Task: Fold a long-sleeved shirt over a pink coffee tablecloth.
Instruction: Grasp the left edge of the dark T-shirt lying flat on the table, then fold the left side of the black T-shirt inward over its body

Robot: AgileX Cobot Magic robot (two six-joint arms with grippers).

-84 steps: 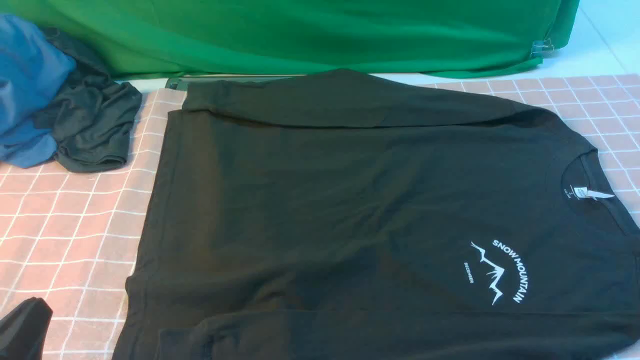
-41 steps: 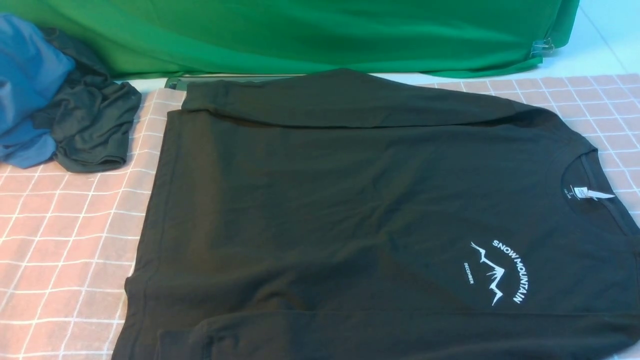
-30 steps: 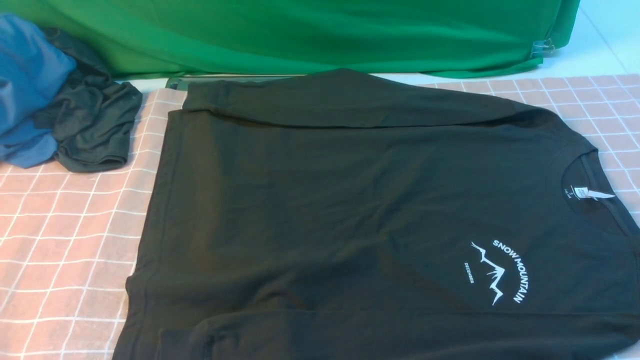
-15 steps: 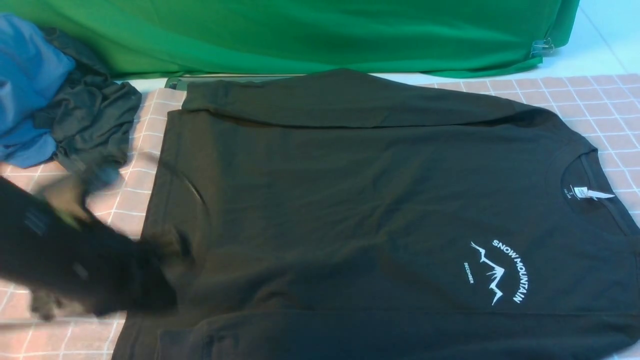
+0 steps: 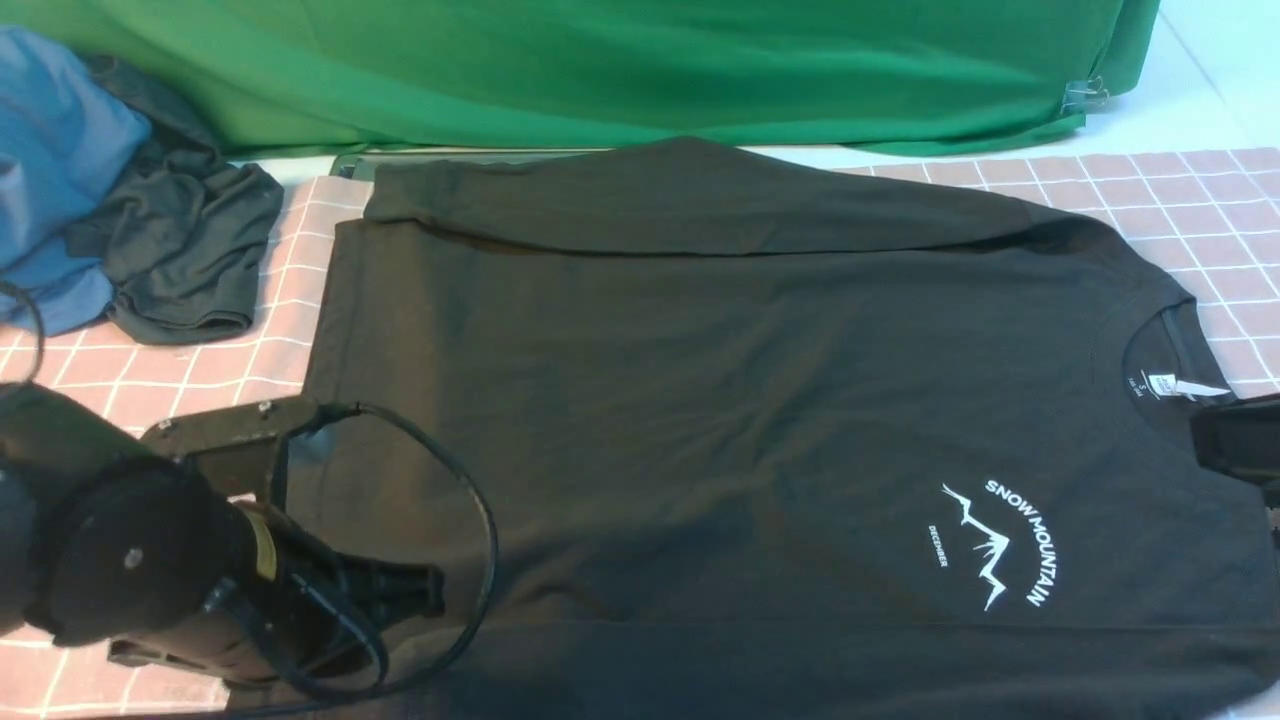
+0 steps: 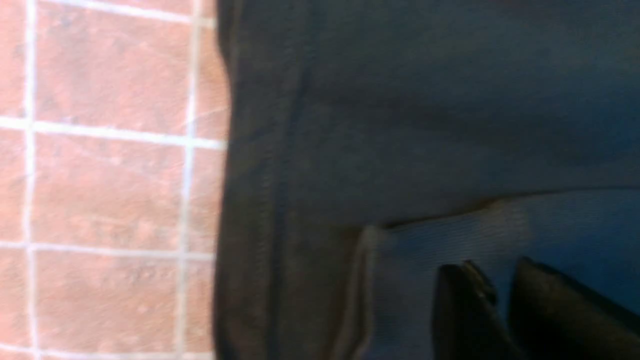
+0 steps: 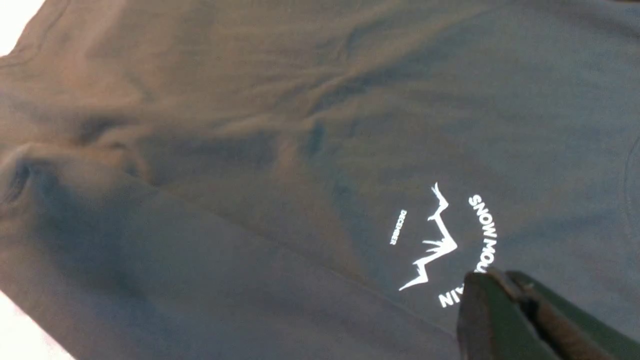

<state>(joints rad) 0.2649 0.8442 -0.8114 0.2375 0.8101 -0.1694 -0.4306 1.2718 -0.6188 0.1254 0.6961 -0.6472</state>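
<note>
The black long-sleeved shirt (image 5: 700, 400) lies flat on the pink coffee tablecloth (image 5: 150, 370), neck to the right, both sleeves folded across the body. Its white neck label (image 5: 1175, 387) and "SNOW MOUNTAIN" print (image 5: 1000, 545) face up. My left gripper (image 5: 425, 592) hovers over the near left hem; in the left wrist view its fingertips (image 6: 465, 290) stand slightly apart above a sleeve cuff, the gripper (image 6: 502, 265) open and empty. My right gripper (image 5: 1240, 440) enters at the right edge near the collar. In the right wrist view it (image 7: 500, 274) is shut, empty, over the print (image 7: 440, 240).
A crumpled blue garment (image 5: 50, 150) and a dark grey-green garment (image 5: 180, 250) lie at the far left. A plain green cloth (image 5: 600, 70) drapes along the back, held by a clip (image 5: 1085, 95). A cable loop (image 5: 485, 540) from the left arm hangs over the shirt.
My left arm has swung in from the lower left and now sits over the shirt's near left hem. The right gripper has come into view at the right edge. The shirt lies as before.
</note>
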